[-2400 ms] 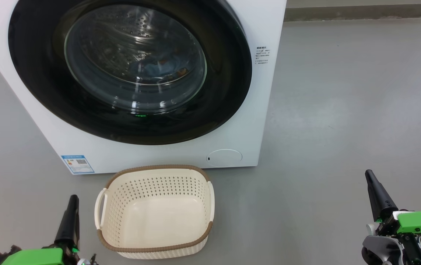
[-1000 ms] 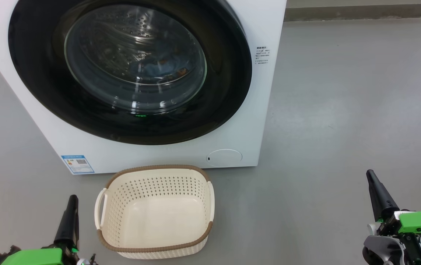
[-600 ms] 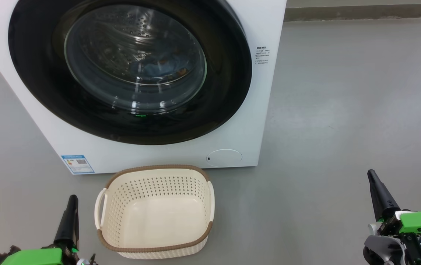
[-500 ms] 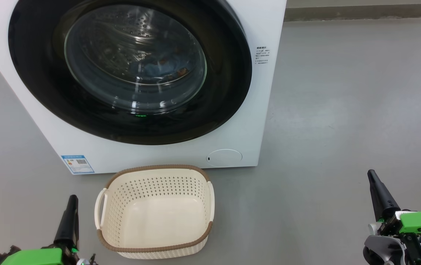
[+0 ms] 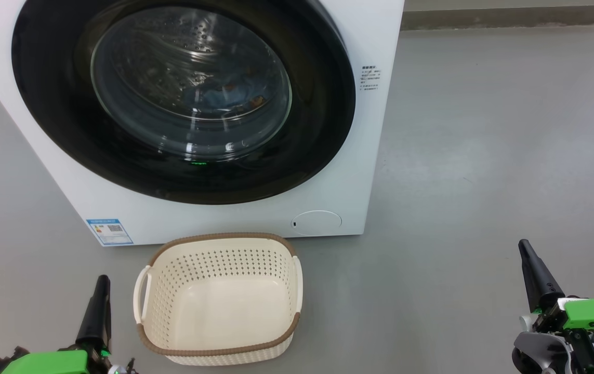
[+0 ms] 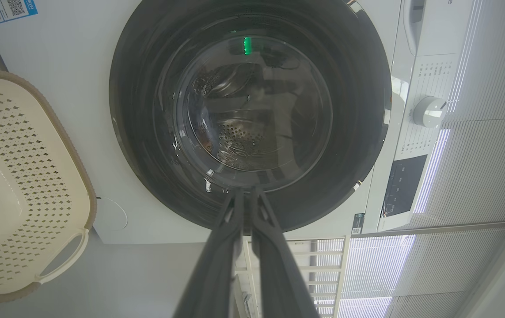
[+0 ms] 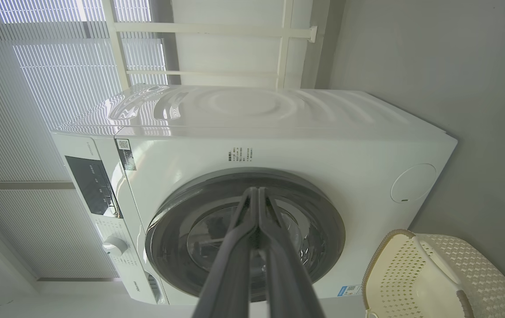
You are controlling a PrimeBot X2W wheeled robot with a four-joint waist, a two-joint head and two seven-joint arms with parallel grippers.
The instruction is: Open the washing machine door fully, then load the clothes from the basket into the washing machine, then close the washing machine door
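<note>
washer: the washing machine (image 5: pixel 224 221) stands on the grey floor (image 5: pixel 484 156) with its front facing you.
door: the washing machine door (image 5: pixel 322 130) is shut. The black rim lies flat on the white front and the glass bowl (image 5: pixel 172 62) points your way.
clothes: the clothes (image 5: pixel 224 96) are inside the drum (image 5: pixel 198 34), behind the glass. You can make out light-blue fabric with orange-brown print, but it is dim and small.
basket: the basket (image 5: pixel 221 236) sits upright on the floor, mouth up, just in front of the washer and under the door. Its long axis runs handle to handle across your head view, about parallel to the washer front. The bare cream bottom shows. The blue label sticker (image 5: pixel 109 231) is up and to its left.
left tool: your left tool (image 5: pixel 102 283) is at lower left, just beside the basket's left handle (image 5: pixel 142 296) and apart from it. The fingers (image 5: pixel 98 311) are pressed together. Its axis points up the view at the washer; in the left wrist view the tips overlap the door's black rim.
right tool: your right tool (image 5: pixel 524 249) is at lower right over the floor, well apart from the basket. The fingers (image 5: pixel 536 280) are pressed together tip to tip. Its axis leans slightly left toward the washer; in the right wrist view the tips sit over the door.
</note>
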